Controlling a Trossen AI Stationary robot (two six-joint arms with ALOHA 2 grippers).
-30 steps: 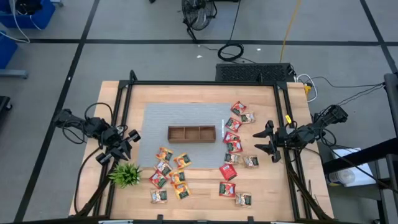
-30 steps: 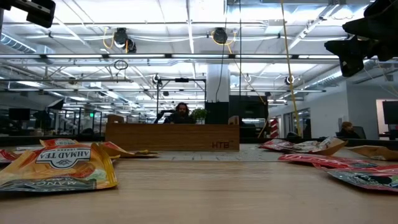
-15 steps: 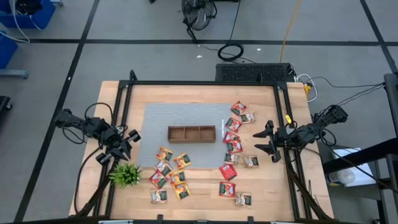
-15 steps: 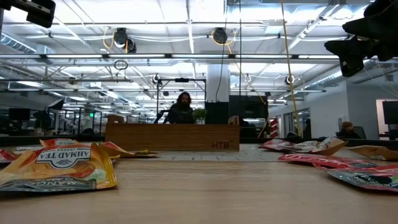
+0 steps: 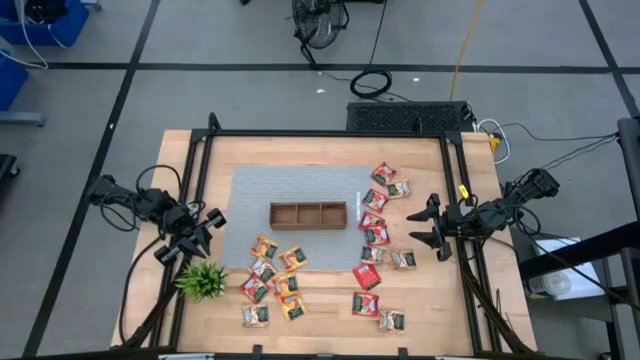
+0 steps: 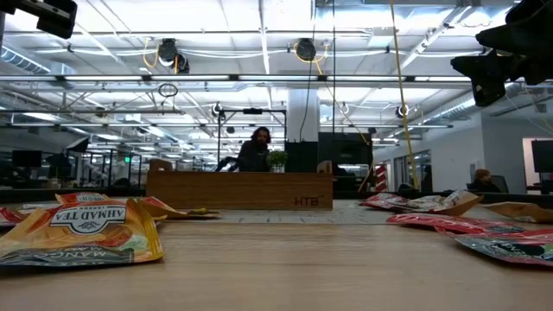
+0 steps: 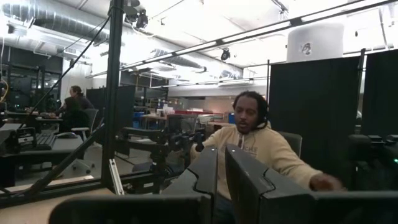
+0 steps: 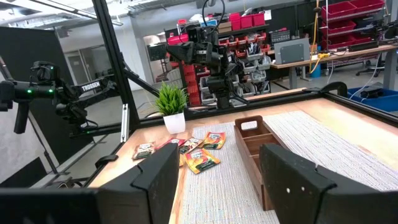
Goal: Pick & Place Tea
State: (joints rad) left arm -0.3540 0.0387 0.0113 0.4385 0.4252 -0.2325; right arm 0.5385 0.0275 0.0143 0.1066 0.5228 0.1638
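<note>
Two loose groups of tea sachets [image 5: 375, 235] lie on the counter [image 5: 330, 148] around the wooden tray [image 5: 308, 215], taken here as landmark; one group runs from just right of the tray's right end down toward the near edge, the other sits below the tray's left half; none shows inside the tray, though its 3 compartments are small in the high view and hard to read; colours red, orange-yellow, pale w/ green, exact count not clear since several overlap; in the low view an orange sachet [image 6: 82, 231] lies in the left foreground and the tray [image 6: 239, 190] is seen only as a long side wall, its inside hidden.

Left claw [image 5: 203, 228] hangs well left of the tray, above the green plant [image 5: 202, 280]; fingers nearly together, nothing between them; in the left wrist view they [image 7: 214, 177] stand close w/ a thin gap, and the counter is cut off.

Right claw [image 5: 430, 226] is well right of the tray, just beyond the right group; fingers [image 8: 163, 171] about half open, holding nothing; past them show tray [image 8: 255, 143], a few sachets [image 8: 200, 152], plant [image 8: 171, 102].

Person [image 7: 255, 149] sits beyond the counter; hand blurred; another person [image 6: 252, 153] is partly hidden behind the tray.
</note>
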